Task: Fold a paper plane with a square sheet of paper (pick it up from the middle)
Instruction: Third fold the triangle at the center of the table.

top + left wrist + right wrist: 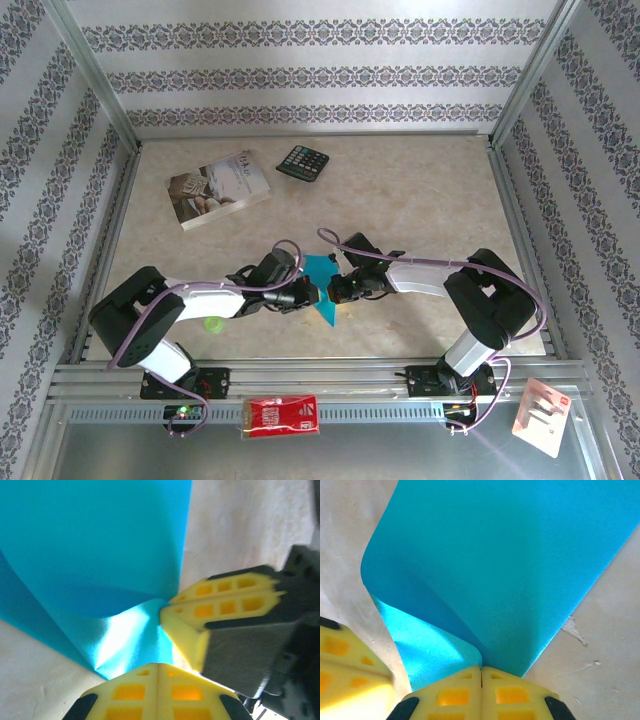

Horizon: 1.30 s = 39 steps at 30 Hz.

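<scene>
Right wrist view: right gripper (pixel 481 672) clenched, yellow pads (pixel 520 682) pressed flat together on the edge of the turquoise sheet of paper (pixel 510 555). From the pinch the sheet fans out toward 12 o'clock. Its 9 o'clock side curls over into a soft rolled fold, with the shinier underside showing at 7 o'clock.

Left wrist view: left gripper (pixel 159 672) also clamped. Its pads are together at 6 o'clock, and the sheet's bright lower corner runs into their tips. The right gripper's fingers come in from 3 o'clock, tips touching the same bunched spot of paper.

Top external view — both grippers meet nose to nose a little toward 6 o'clock of the table (pixel 420 200) centre, with the sheet held between them. The sheet's long axis runs roughly 12 to 6 o'clock: broader end toward 12, narrow pointed end toward 6, tipped slightly to 5.

Farther out — pale book (pixel 218 188) at 10 o'clock and black calculator (pixel 303 162) near 12 o'clock, both well apart from the sheet. Red packet (pixel 282 415) lies on the metal rail at 6 o'clock, between the arm bases.
</scene>
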Tool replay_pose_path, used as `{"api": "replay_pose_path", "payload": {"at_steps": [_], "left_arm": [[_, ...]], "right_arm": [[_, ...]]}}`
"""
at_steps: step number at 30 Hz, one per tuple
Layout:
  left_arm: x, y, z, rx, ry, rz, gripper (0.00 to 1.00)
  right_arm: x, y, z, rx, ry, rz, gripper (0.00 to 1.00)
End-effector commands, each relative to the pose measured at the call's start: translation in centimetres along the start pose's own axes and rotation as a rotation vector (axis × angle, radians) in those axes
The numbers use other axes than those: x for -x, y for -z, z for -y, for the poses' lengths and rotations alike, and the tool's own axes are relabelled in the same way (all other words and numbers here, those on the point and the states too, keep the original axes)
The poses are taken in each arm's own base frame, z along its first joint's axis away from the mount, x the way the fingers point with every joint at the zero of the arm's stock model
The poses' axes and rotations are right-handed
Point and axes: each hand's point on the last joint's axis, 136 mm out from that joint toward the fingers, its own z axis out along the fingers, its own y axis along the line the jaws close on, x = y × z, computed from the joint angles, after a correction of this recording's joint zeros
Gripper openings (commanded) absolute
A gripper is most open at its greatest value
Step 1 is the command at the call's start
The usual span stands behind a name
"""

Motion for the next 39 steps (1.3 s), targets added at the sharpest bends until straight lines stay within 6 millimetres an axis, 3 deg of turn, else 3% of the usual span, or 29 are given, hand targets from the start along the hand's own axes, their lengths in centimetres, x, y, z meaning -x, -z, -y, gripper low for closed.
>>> {"api": "replay_pose_path", "payload": {"at_steps": [1, 11, 24, 39], "left_arm": [[1.0, 0.6, -0.3, 0.031, -0.017, 0.010, 0.04], [3.9, 2.3, -0.4, 0.007, -0.006, 0.053, 0.06], [2.1, -0.5, 0.7, 0.005, -0.050, -0.073, 0.09], [1.6, -1.2, -3.4, 0.099, 0.002, -0.091, 0.08]], "right_arm": [[-5.9, -1.5, 5.9, -0.207, -0.089, -0.181, 0.00], [-5.9, -1.6, 6.0, -0.208, -0.090, -0.181, 0.00], [-5.8, -1.7, 6.0, -0.206, -0.095, -0.181, 0.00], [-5.8, -1.9, 6.0, -0.205, -0.092, -0.186, 0.00]]}}
